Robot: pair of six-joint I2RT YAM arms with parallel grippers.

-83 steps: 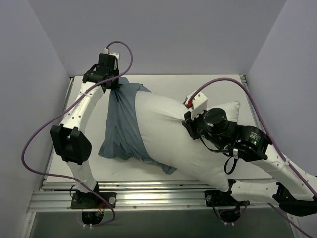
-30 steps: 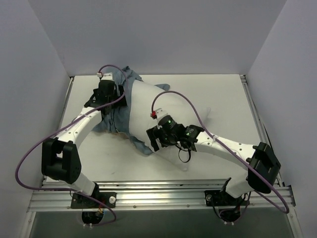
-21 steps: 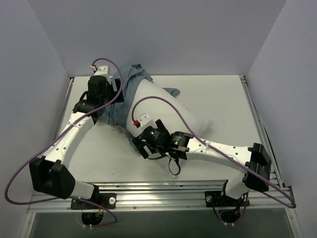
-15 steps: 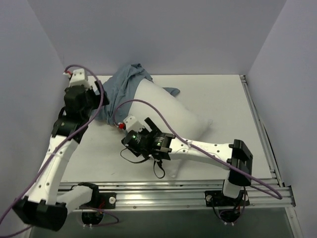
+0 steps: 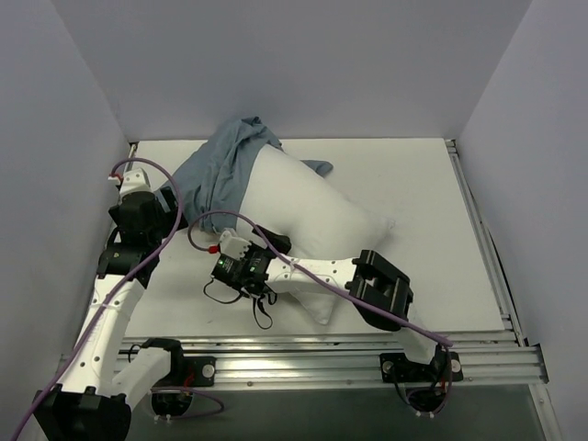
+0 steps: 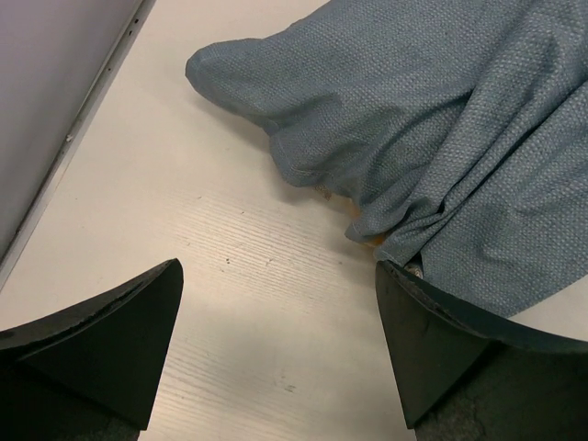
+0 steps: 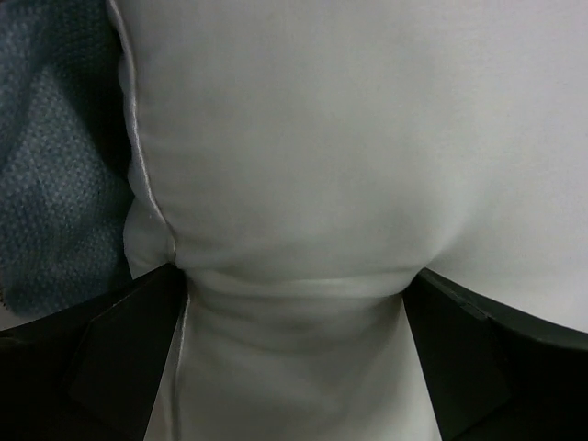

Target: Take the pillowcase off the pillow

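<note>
The white pillow (image 5: 317,220) lies slantwise across the table's middle. The grey-blue pillowcase (image 5: 219,170) is bunched over its far left end, inside out. My left gripper (image 5: 163,204) stands open over bare table just left of the cloth. In the left wrist view the pillowcase (image 6: 413,119) fills the upper right, with its hem by my right fingertip (image 6: 459,358); nothing lies between the fingers of my left gripper (image 6: 276,349). My right gripper (image 5: 262,250) is open against the pillow's near left edge. In the right wrist view the pillow (image 7: 322,138) bulges between the fingers of the right gripper (image 7: 294,303), with pillowcase (image 7: 55,184) at left.
The white table (image 5: 432,202) is boxed in by grey walls at the left (image 5: 55,138), back and right. A metal rail (image 5: 303,367) runs along the near edge. Purple cables (image 5: 197,230) loop off both wrists.
My left gripper has drawn back from the pillowcase toward the near left. My right arm swept left along the pillow's near edge and its jaws opened wider. The pillow came down onto the table.
</note>
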